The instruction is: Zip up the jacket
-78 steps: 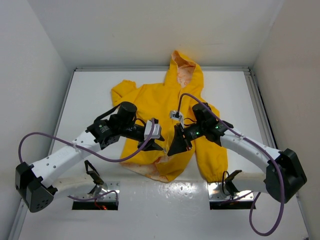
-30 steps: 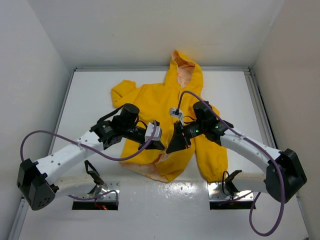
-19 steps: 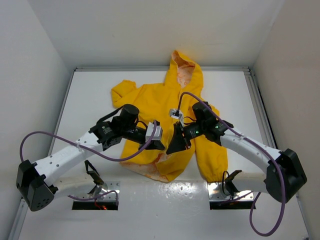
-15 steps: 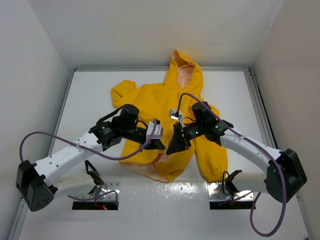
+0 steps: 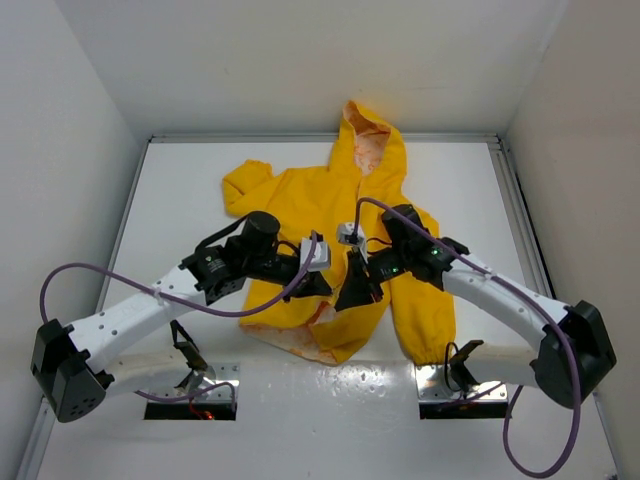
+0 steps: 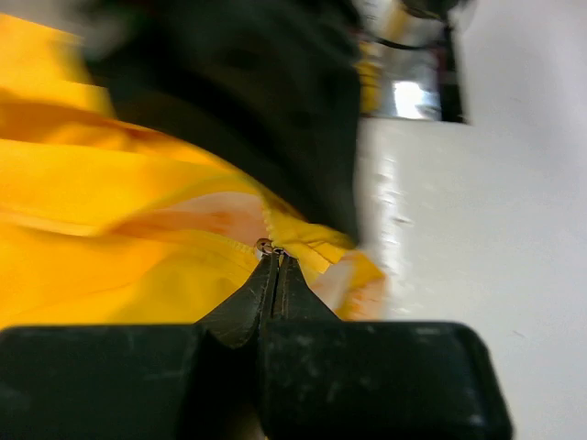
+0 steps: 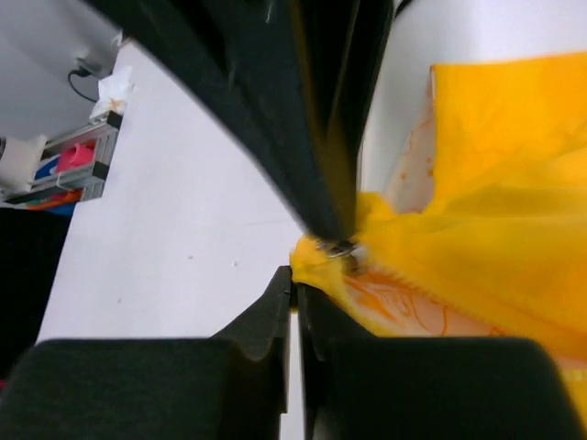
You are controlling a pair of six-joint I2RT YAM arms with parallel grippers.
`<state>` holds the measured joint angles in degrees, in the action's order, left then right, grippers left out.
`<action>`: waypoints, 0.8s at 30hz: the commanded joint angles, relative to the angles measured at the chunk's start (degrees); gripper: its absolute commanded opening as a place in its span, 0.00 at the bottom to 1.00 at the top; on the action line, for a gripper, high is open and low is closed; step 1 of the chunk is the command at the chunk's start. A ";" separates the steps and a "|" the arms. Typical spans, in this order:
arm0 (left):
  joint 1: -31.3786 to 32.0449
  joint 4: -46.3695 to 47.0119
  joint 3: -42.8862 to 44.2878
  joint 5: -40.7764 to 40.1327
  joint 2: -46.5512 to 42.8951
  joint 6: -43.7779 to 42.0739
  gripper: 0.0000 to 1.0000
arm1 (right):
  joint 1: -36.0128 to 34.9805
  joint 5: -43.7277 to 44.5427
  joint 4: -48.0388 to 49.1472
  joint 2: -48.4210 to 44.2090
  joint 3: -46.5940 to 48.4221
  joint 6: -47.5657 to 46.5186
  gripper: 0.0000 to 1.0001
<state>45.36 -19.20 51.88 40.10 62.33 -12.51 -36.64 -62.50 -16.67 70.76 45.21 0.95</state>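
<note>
The yellow hooded jacket (image 5: 310, 200) lies flat on the white table, hood at the far end and hem near me. Both grippers meet at its lower front edge. My left gripper (image 5: 325, 287) is shut, and in the left wrist view its tips (image 6: 276, 259) pinch a small metal zipper piece (image 6: 265, 246) on the yellow edge. My right gripper (image 5: 347, 298) is barely open, and in the right wrist view (image 7: 294, 275) it pinches the yellow hem corner just below that metal piece (image 7: 342, 246). The orange-patterned lining (image 7: 404, 307) shows beside it. The zipper track is mostly hidden by the arms.
The jacket's right sleeve (image 5: 427, 310) runs toward the near edge. Two dark mounts (image 5: 190, 365) (image 5: 458, 365) stand by the arm bases. White walls enclose the table on three sides. Purple cables (image 5: 60, 280) loop off both arms.
The left gripper has closed and the right has just begun to open at the jacket's lower front. Both wrists have barely shifted, the two tips staying close together.
</note>
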 commanded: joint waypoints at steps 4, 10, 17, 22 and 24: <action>-1.24 15.77 0.60 -14.69 -2.56 4.33 0.00 | 1.13 1.23 -12.79 -2.38 1.98 -2.28 0.46; -0.72 16.91 0.07 -18.12 -1.34 12.59 0.00 | 10.97 5.37 0.70 -10.90 -1.43 21.57 0.48; 1.66 20.78 0.07 -19.44 2.44 18.58 0.00 | 7.74 10.37 33.18 -15.58 -10.85 52.49 0.38; 1.66 20.78 2.43 -19.44 3.07 19.98 0.00 | 3.07 12.39 20.23 -11.79 -8.05 37.19 0.42; 1.13 19.47 2.44 -19.44 2.20 18.93 0.00 | 7.45 20.55 8.40 -13.70 -8.55 34.04 0.40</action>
<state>46.52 -2.20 51.86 21.15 65.95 5.26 -32.47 -50.54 3.88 58.89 34.96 41.08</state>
